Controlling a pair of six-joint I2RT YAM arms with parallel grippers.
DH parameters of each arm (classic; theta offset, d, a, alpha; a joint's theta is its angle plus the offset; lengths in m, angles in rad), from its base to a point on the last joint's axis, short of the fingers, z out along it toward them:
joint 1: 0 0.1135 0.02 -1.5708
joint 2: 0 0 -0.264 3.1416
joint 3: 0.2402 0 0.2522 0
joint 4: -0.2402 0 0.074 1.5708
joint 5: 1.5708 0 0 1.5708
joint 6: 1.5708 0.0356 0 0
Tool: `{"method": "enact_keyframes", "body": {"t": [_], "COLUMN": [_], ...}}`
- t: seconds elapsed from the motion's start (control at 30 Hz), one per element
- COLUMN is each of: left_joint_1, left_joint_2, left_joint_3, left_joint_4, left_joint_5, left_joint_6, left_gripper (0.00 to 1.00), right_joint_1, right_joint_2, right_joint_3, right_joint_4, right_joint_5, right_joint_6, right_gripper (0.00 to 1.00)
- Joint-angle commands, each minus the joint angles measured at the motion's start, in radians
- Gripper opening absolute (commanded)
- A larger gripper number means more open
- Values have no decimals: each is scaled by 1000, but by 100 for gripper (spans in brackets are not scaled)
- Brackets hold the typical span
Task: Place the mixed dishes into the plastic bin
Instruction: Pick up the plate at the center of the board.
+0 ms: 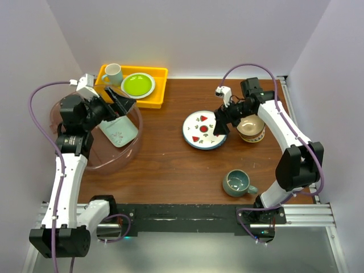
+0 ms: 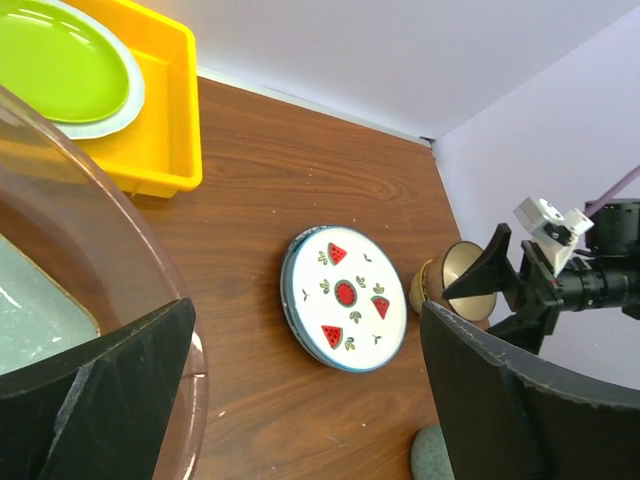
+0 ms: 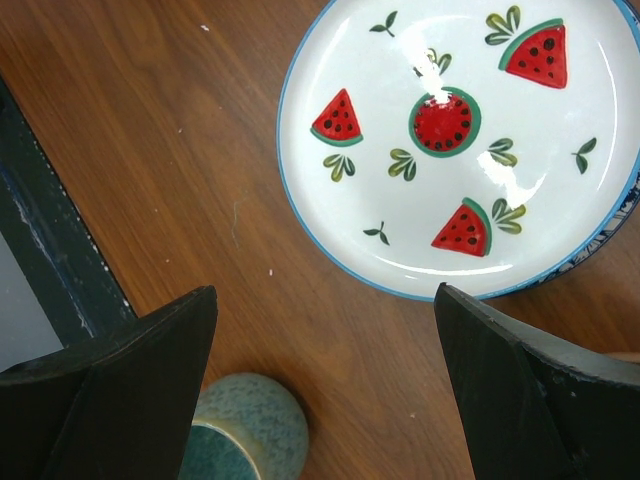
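a: what stands at the far left part of the brown wooden table (image 1: 170,153)?
b: a yellow rectangular plastic tray (image 1: 161,85), near the pale lilac back wall (image 1: 187,34).
a: and what is inside it?
b: a white ceramic mug (image 1: 112,73) stands upright at the left end. just beside it, a round lime-green plate with a white rim (image 1: 138,85) lies flat.
a: and along the near edge?
b: a black strip (image 1: 170,216) runs there, with a silver metal rail (image 1: 307,215) next to it.

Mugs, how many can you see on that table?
2. A white mug stands in the yellow tray at the far left. A teal mug sits on the table, near right. None seems hidden.
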State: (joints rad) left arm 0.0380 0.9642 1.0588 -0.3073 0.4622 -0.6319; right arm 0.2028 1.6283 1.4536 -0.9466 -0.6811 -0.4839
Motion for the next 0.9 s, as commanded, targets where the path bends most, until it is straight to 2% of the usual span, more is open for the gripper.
{"method": "enact_keyframes", "body": {"t": [0.0,0.87], "left_joint_1": [-27,-237], "left_joint_2": [-13,41], "left_joint_3": [47,63], "left_joint_4": [43,77], "left_joint_5": [13,-97], "left_joint_6": [-11,-22], "left_gripper": [100,100], "right_joint_1": [7,10], "right_joint_2": [1,47], "right_joint_3": [47,56], "right_joint_4": [-9,-4], "right_joint_5": [15,69], "right_joint_6": [-22,-47], "right_gripper": [95,95]}}
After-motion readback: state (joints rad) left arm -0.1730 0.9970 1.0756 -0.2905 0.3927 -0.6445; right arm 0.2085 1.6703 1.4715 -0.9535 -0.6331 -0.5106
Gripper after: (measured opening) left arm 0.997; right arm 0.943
